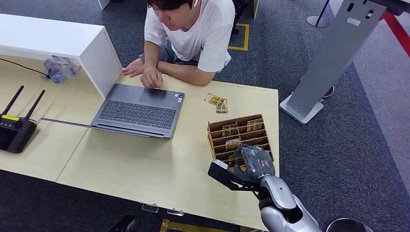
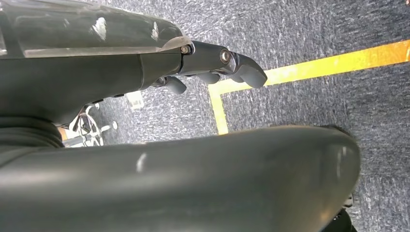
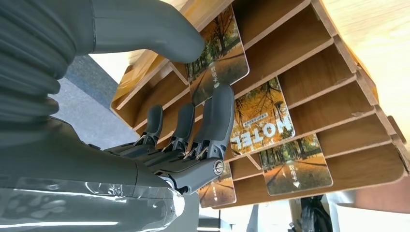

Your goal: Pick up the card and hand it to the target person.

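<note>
Right hand (image 3: 159, 121) at the rack (image 1: 239, 135) — fingers around a card (image 3: 217, 58), not gripping.

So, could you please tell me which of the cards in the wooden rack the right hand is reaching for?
The card between the right hand's thumb and fingers; the HOTEL card and others sit deeper.
</note>
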You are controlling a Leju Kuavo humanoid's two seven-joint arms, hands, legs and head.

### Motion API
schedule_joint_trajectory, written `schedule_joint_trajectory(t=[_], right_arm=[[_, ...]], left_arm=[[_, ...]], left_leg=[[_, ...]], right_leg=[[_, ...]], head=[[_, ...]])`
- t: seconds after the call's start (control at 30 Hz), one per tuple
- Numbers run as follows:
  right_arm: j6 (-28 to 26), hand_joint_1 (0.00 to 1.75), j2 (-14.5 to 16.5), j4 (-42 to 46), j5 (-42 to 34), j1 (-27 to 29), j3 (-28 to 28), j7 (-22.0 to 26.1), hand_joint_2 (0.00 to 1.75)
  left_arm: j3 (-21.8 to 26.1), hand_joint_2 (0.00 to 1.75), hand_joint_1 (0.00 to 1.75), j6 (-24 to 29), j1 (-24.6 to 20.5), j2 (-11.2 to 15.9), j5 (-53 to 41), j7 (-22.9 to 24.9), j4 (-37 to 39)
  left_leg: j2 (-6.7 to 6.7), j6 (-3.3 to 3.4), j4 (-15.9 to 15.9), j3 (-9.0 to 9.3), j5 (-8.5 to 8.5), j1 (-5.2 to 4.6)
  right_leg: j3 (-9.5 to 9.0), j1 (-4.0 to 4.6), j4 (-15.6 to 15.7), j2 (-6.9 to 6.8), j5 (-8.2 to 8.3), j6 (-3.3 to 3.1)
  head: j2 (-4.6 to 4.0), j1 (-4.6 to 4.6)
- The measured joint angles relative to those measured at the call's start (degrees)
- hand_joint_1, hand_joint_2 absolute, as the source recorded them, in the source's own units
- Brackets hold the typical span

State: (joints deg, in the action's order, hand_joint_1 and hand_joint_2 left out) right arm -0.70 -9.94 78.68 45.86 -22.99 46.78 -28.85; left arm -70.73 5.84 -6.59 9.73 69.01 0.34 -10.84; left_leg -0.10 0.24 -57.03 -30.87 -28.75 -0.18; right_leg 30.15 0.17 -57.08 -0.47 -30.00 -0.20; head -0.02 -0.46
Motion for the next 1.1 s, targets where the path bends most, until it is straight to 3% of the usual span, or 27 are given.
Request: schedule_joint_trajectory(t=[1.1], right_arm=[[-0.4,0.88,-1.3,4.8,0.5,0.0,0.4,-1.7,1.75]], left_arm=[[0.0,0.0,0.0,-0.1,0.1,0.0,0.1,-0.6,0.0]], left_leg=[[0.0,0.0,0.0,0.0,0.0,0.0]], right_leg=[[0.0,0.0,0.0,0.0,0.0,0.0]], head=[[0.0,0.01]])
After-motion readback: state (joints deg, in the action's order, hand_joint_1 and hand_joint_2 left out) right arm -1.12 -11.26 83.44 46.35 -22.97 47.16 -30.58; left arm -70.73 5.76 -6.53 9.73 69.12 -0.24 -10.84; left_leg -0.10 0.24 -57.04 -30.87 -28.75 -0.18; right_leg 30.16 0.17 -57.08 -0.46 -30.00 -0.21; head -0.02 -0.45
